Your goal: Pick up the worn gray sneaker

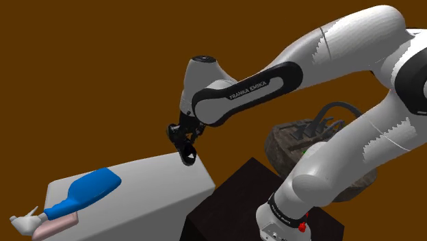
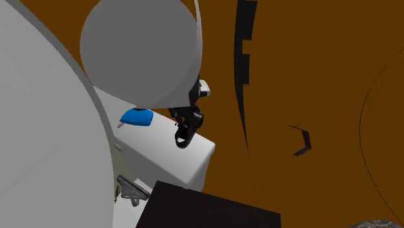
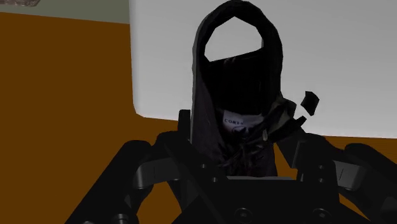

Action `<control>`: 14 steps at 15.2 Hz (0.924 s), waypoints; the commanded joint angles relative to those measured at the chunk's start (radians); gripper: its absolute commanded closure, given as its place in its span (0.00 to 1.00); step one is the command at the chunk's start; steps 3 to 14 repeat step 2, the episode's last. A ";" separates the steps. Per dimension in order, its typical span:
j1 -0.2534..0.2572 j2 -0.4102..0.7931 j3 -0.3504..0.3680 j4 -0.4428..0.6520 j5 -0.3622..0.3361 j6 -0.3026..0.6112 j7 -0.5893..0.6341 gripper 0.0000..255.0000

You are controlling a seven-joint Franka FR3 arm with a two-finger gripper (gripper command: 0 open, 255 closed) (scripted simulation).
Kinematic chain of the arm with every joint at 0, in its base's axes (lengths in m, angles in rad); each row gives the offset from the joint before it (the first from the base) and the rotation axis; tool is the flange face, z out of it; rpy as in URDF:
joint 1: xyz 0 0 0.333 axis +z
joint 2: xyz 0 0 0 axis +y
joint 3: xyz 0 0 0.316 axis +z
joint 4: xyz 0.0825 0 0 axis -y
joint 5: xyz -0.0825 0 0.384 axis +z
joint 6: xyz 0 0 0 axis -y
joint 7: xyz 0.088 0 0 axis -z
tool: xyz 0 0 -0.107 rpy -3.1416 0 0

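The sneaker [image 3: 235, 83] is drawn almost black, with a pale label on its tongue and an open collar. It hangs heel-down from my gripper [image 3: 238, 153], whose black fingers are shut on it. In the shoulder view the gripper [image 1: 185, 140] holds the sneaker [image 1: 189, 156] just over the near corner of the pale grey table [image 1: 150, 198]. In the second exterior view the sneaker [image 2: 185, 136] dangles under the gripper [image 2: 189, 120] above that same corner. I cannot make out whether the shoe's lower end touches the tabletop.
A blue brush-like thing [image 1: 85, 190] lies at the table's far end, beside a pink item [image 1: 58, 224] and a small white one [image 1: 24, 222]. The dark stand [image 1: 253, 198] is next to the table. A brown basket [image 1: 287, 147] sits behind my arm.
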 commanded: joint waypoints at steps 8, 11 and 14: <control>0.001 -0.013 -0.004 0.003 0.005 -0.016 -0.006 1.00; 0.001 -0.013 -0.004 0.003 0.005 -0.016 -0.006 1.00; 0.001 -0.013 -0.004 0.003 0.005 -0.016 -0.006 1.00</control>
